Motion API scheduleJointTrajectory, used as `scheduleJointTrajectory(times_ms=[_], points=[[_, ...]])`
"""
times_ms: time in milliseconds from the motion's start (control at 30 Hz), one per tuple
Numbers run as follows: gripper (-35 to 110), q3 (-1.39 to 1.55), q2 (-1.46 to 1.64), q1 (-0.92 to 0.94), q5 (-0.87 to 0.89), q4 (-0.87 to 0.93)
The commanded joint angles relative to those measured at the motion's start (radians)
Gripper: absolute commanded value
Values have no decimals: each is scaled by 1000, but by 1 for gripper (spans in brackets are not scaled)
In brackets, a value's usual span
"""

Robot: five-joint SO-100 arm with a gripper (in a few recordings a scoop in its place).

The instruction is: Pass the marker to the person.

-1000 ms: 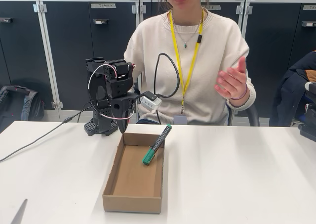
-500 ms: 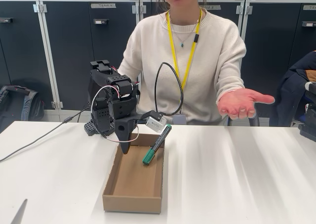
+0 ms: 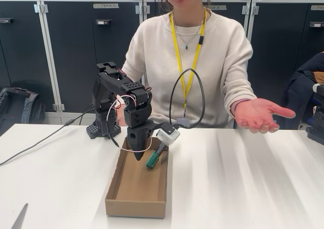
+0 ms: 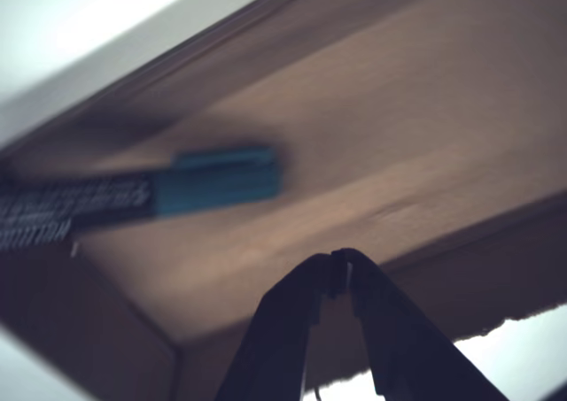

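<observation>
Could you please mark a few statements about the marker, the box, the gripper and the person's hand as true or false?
1. The marker lies in the cardboard box, leaning on its side wall. True.
2. The gripper holds the marker. False: its jaws are shut on nothing, and the marker lies apart from them in the wrist view.
3. The person's hand is held out open, palm up. True.
4. The marker's green end points up, out of the box. False: the green end rests low on the box floor.
5. The gripper hangs over the bare table beside the box. False: it is above the inside of the box.
</observation>
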Motion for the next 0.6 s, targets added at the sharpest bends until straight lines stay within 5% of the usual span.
scheduleJointTrajectory(times_ms=[0,367,567], points=[[-5,17,66,43,267,-137],[-5,15,164,115,660,-410],[-5,-20,195,124,899,-411]])
